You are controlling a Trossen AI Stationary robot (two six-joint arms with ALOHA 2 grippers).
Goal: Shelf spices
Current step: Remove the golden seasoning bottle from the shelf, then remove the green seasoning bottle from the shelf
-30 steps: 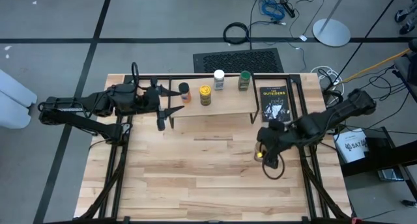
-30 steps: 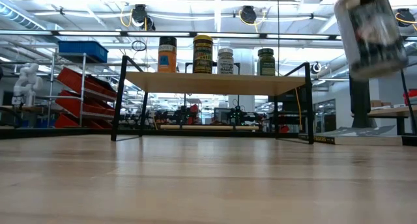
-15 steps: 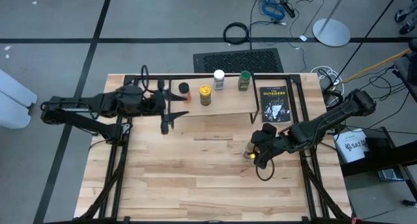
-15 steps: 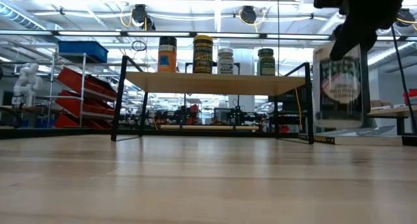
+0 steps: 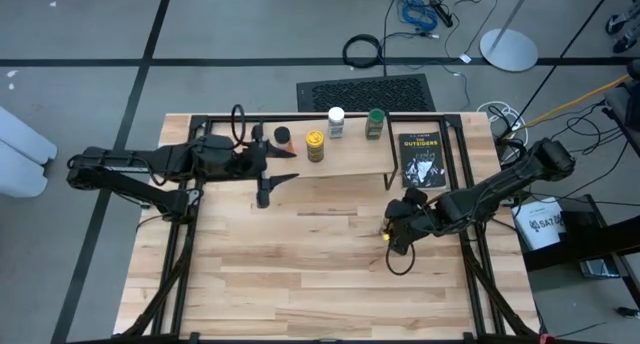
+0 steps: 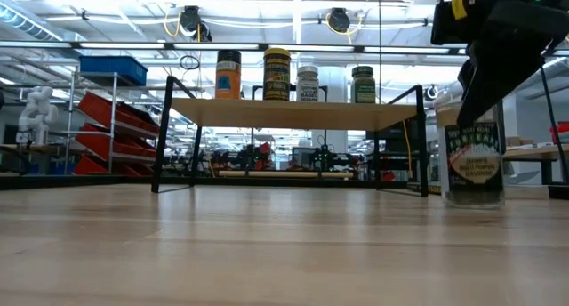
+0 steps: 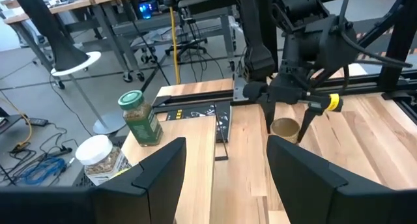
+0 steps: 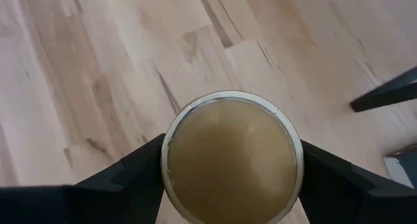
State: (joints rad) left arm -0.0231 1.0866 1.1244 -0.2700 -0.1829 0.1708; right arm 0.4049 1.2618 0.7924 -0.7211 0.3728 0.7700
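On the wooden surface [image 5: 300, 264] stands the shelf [image 5: 330, 162], carrying four spice jars [image 6: 276, 74]. The left pincer [image 5: 268, 176] hangs open and empty at its left end. A fifth, tan-lidded jar [image 8: 231, 157] stands upright on the surface between the right pincer [image 5: 394, 232]'s fingers [image 8: 124, 180], which flank its lid closely.

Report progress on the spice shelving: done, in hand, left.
Done: four jars stand on the shelf: the dark-lidded, yellow-lidded, white-lidded and green-lidded.
In hand: the right tool straddles the tan-lidded jar, which stands upright on the table right of the shelf.
Left: put that jar on the shelf. The left tool waits open at the shelf's left end.
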